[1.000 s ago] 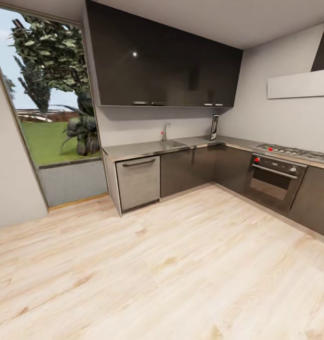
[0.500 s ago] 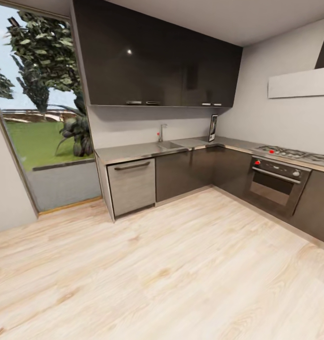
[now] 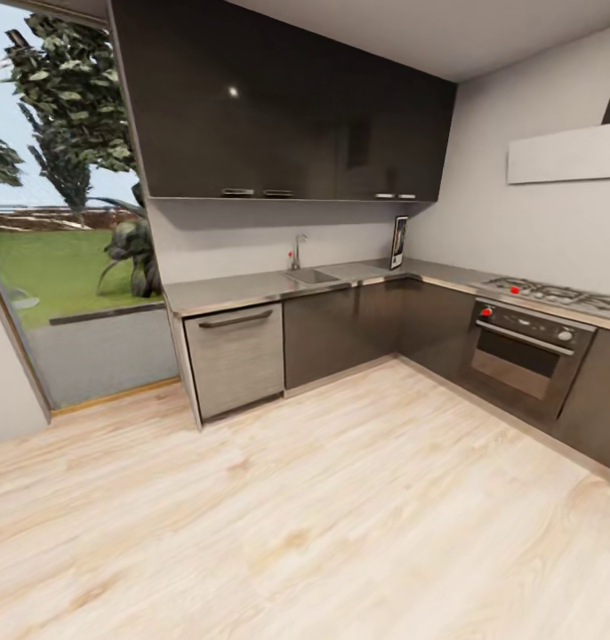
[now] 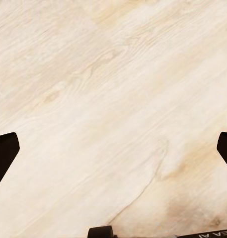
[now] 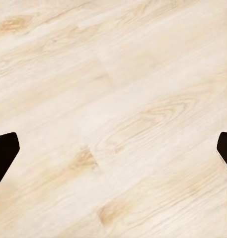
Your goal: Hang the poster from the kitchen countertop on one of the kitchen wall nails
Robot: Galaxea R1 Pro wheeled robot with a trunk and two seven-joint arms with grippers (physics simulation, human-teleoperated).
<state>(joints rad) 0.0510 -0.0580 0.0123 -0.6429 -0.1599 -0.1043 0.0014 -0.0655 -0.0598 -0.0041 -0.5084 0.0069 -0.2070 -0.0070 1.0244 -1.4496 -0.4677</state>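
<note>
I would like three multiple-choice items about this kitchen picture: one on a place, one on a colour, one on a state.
1. The small black-framed poster stands
A. in the steel countertop corner
B. on the floor
C. on the hob

2. The wall cabinets are
A. white
B. glossy black
C. red

3. The built-in oven door is
A. open
B. removed
C. closed

Answers: 1 A, it leans at the wall where the two runs meet; 2 B, dark fronts reflect a light; 3 C, the door sits flush under its handle.
</note>
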